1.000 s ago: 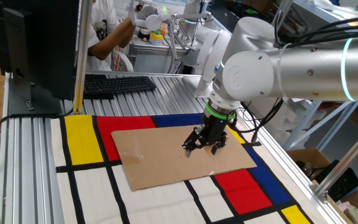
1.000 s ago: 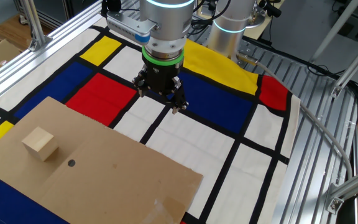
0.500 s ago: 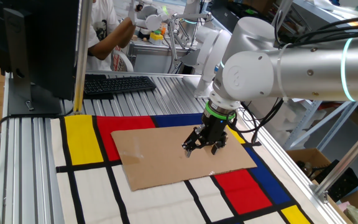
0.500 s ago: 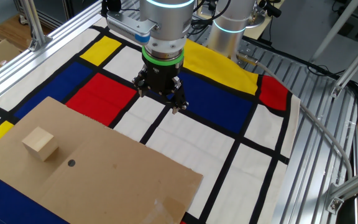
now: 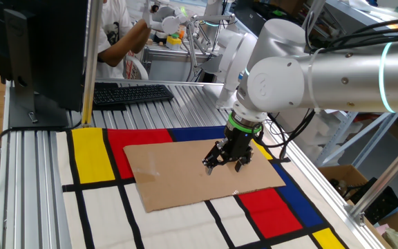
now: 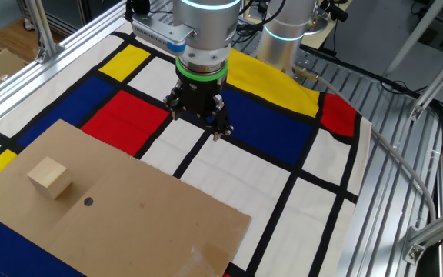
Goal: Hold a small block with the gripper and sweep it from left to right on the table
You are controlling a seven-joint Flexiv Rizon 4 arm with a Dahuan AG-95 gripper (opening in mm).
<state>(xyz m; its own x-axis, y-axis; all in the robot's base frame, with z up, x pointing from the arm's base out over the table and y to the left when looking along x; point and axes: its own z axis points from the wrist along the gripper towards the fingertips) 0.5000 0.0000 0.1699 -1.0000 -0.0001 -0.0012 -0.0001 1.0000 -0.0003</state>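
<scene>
One small block (image 6: 49, 178) sitting on brown cardboard sheet (image 6: 129, 215), near its far-left end in the other fixed view, just beside a small dark dot (image 6: 88, 202). Not gripped, nothing touching it. Gripper (image 6: 196, 123) well apart from block, hanging over white and blue mat panels (image 6: 237, 169), fingers spread, holding nothing. Block not visible in one fixed view; gripper (image 5: 225, 162) there low over cardboard. Keyboard (image 5: 131, 93) behind on table (image 5: 33, 159).

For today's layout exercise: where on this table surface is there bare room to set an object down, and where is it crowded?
Free: the flat brown cardboard sheet right of the small tan wooden cube and the small dark dot; also the white mat panels beside it. Crowded: under the black two-finger gripper over the red and blue panels.
</scene>
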